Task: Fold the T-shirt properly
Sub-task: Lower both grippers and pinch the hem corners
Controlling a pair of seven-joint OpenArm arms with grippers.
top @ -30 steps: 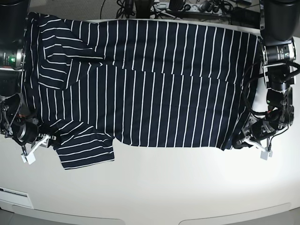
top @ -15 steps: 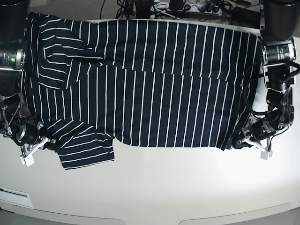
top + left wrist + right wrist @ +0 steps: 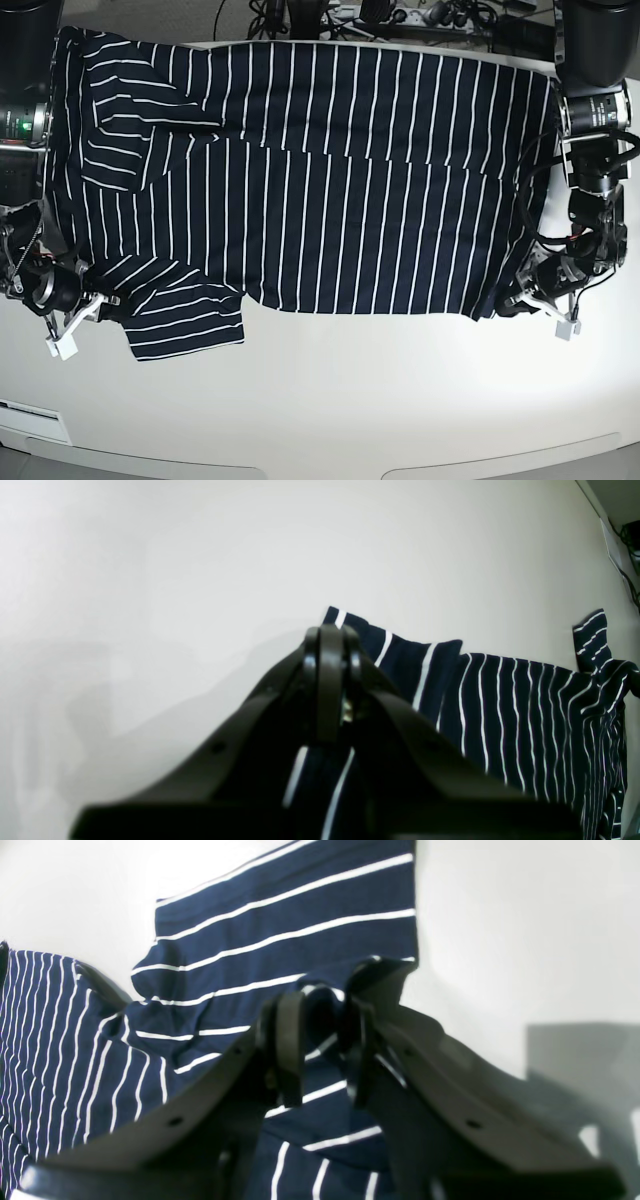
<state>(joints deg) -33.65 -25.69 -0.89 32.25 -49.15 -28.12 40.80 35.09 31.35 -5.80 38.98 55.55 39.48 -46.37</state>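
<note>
Though unmoved since a second ago, left gripper [image 3: 520,300]: pressed together on the near right hem corner, striped cloth showing just under the fingers in its wrist view; no shift against the earlier base pictures.
Right gripper [image 3: 322,1040]: at the near left of the scene; a second ago at the sleeve's left edge, now still there.
Right jaws: wide a second ago, now partly apart, straddling a raised ridge of sleeve cloth; pinching it or merely standing around it, cannot tell.
T-shirt [image 3: 330,190]: spread flat across the far and middle table, collar end left, hem right; body apparently already doubled once, with a step-like edge across the middle.
Sleeve [image 3: 185,315]: sticking out toward the near edge at left, lying flat, slightly bunched where the right fingers sit.
Table [image 3: 350,410]: bare along the near side.
Meaning for the task: looks like a second try at seizing the sleeve, so both near corners can be carried together for the next fold.
Next move: likely a firm close on the sleeve, then a lift matched with the left side.
Risk: thin cloth slipping out of half-closed jaws, leaving one side behind and skewing the fold.
</note>
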